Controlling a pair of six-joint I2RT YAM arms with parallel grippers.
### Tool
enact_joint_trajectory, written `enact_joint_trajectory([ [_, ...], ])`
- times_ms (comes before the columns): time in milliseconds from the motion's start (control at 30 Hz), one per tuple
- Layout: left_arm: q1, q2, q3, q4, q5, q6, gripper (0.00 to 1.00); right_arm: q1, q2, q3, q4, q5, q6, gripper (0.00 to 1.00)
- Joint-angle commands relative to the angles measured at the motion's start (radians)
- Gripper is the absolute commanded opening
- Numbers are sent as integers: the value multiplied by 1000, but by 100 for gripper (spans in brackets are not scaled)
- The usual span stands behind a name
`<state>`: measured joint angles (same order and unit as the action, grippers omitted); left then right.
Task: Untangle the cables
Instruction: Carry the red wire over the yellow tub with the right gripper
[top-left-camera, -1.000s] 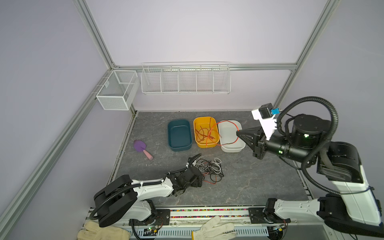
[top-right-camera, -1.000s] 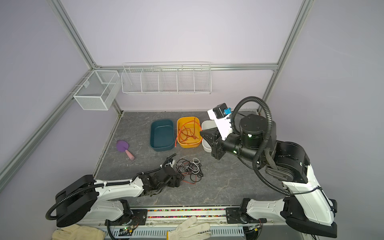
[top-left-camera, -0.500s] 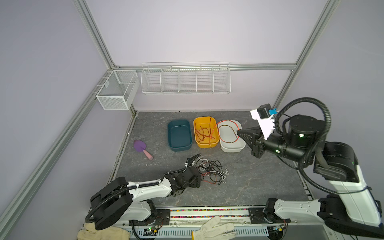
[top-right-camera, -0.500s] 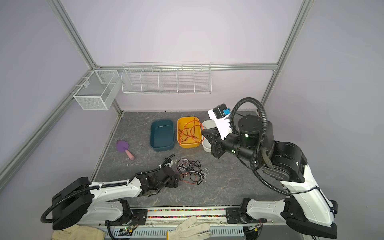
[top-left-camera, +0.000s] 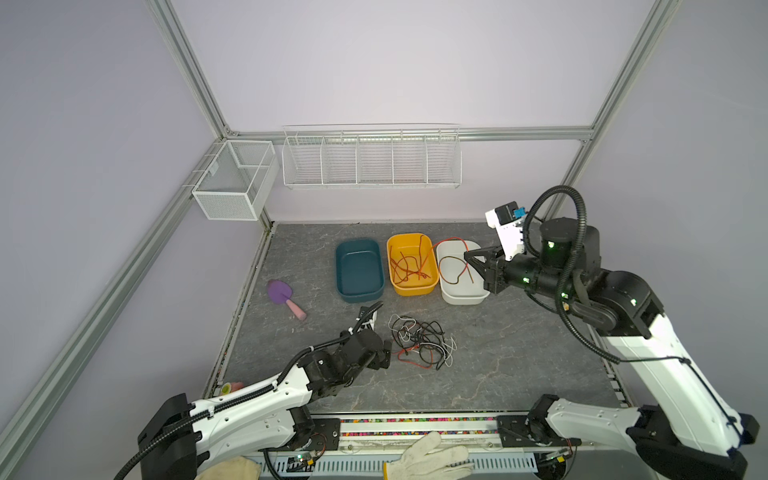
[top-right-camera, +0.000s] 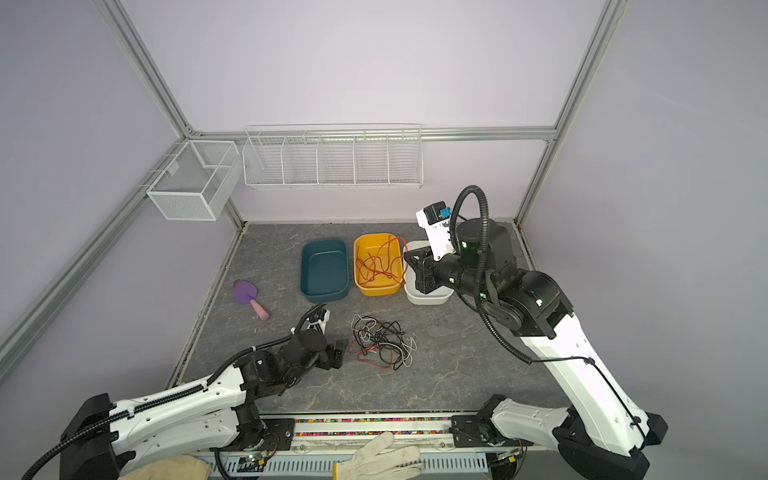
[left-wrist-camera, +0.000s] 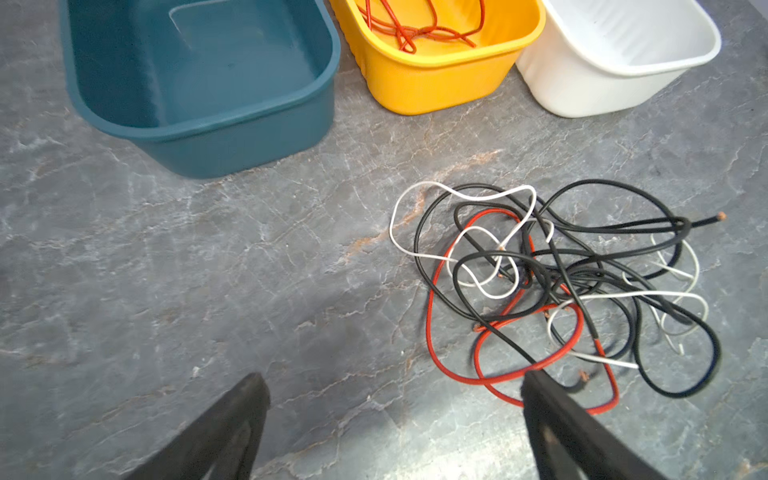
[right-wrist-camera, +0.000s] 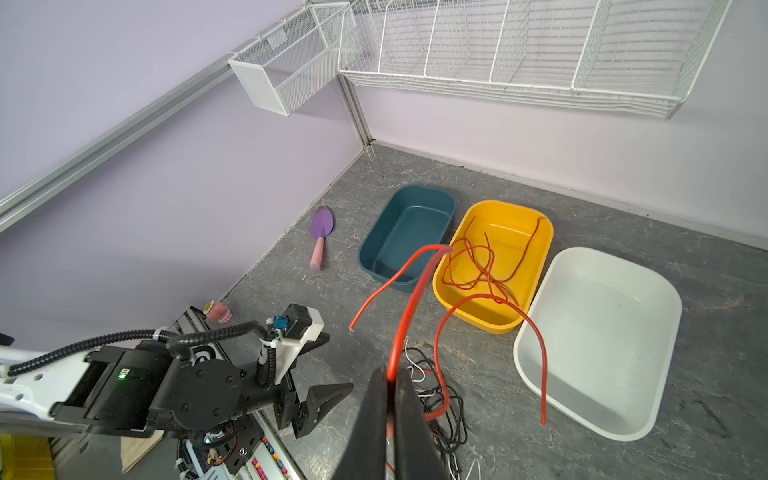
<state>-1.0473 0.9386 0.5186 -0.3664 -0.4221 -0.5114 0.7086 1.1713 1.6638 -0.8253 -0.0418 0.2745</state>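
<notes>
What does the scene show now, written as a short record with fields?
left pincer: open, low beside the tangle of thin black, white and red cables
right pincer: shut on a thin red-orange cable, held in the air near the tubs
yellow plastic tub: holds red-orange cables
teal plastic tub: empty
white plastic tub: empty

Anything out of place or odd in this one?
A purple toy trowel lies on the table left of the teal bin, unrelated to the cables. The red cable pinched in the right gripper dangles over the white bin, while the other red ones sit in the yellow bin. Nothing looks spilled or damaged.
</notes>
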Motion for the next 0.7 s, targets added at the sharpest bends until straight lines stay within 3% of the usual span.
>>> enact_joint_trajectory([
  [0, 4, -31, 62, -65, -17, 80, 100, -36, 32, -42, 120, -99, 43, 7],
  [100, 4, -22, 112, -88, 10, 96, 99, -58, 79, -47, 161, -144, 51, 7],
  [300, 6, 23, 254, -195, 33, 269, 99, -118, 190, -32, 227, -240, 87, 7],
  [500, 4, 31, 232, -155, 97, 554, 99, -167, 314, -5, 280, -295, 123, 7],
  [667, 5, 64, 201, -118, 203, 671, 99, -187, 433, 26, 290, -320, 154, 7],
])
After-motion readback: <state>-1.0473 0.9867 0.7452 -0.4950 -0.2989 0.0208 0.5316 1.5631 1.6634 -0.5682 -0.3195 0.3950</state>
